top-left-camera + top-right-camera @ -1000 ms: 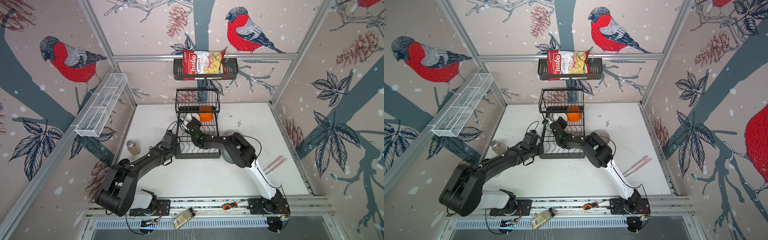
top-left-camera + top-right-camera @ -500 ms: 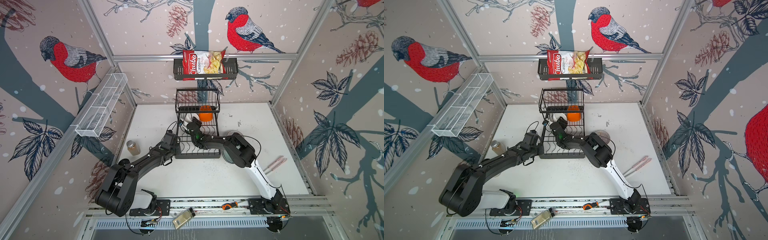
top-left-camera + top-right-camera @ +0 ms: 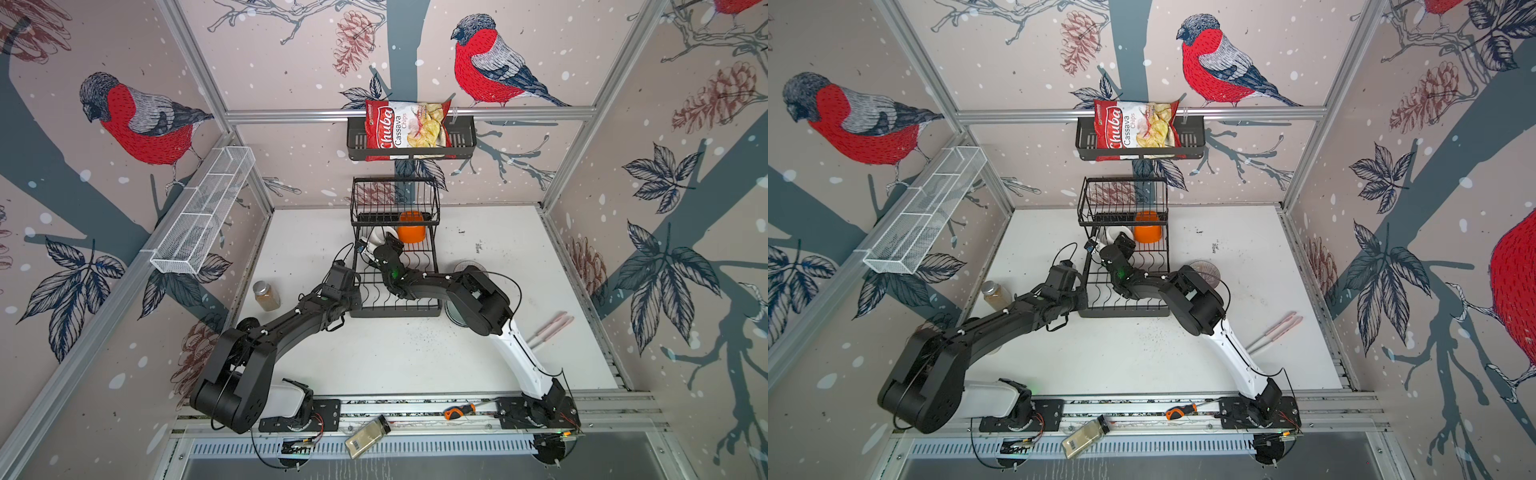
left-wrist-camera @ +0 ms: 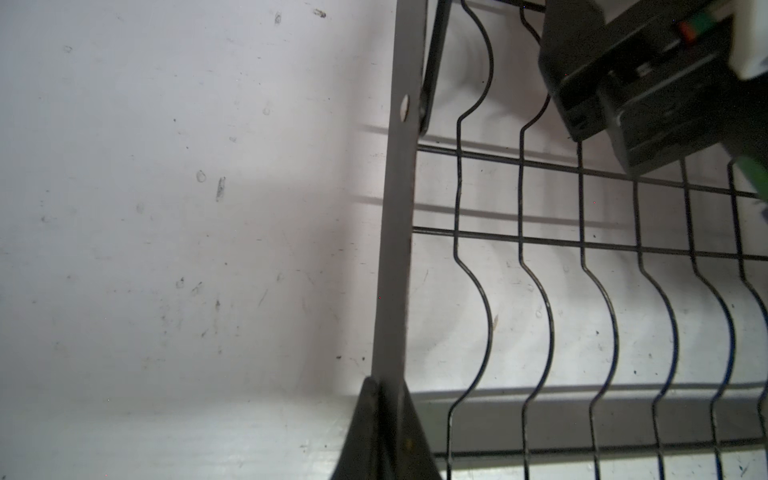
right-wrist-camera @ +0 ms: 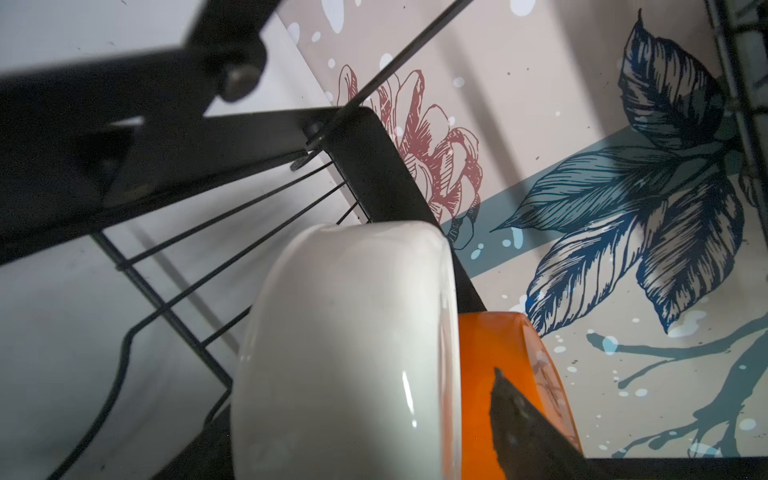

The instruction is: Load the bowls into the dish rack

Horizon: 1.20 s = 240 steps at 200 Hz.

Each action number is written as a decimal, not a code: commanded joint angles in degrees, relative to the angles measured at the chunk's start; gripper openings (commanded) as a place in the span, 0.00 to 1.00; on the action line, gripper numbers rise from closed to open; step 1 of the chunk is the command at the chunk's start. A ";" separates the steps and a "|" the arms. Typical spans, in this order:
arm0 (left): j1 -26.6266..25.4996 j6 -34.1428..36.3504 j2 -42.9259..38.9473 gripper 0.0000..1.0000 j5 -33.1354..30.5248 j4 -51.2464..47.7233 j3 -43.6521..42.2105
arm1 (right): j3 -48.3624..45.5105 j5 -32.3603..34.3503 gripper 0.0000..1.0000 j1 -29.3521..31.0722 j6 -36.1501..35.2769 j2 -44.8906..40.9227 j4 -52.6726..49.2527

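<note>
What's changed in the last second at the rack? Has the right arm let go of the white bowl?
The right gripper has opened: the one of its fingers in view now stands clear of the glossy white bowl, released on the black wire dish rack's lower grid beside the orange plastic bowl. Unchanged: both arms' poses, both bowls' places, and the left gripper, clamped on the rack's side rail.

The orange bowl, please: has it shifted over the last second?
No. In both top views the orange bowl keeps its place under the right end of the dish rack's raised basket.
</note>
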 commanded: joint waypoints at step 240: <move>0.13 -3.42 0.68 0.00 2.28 -4.88 -0.85 | -2.03 -3.04 0.98 0.28 4.44 -4.01 -3.31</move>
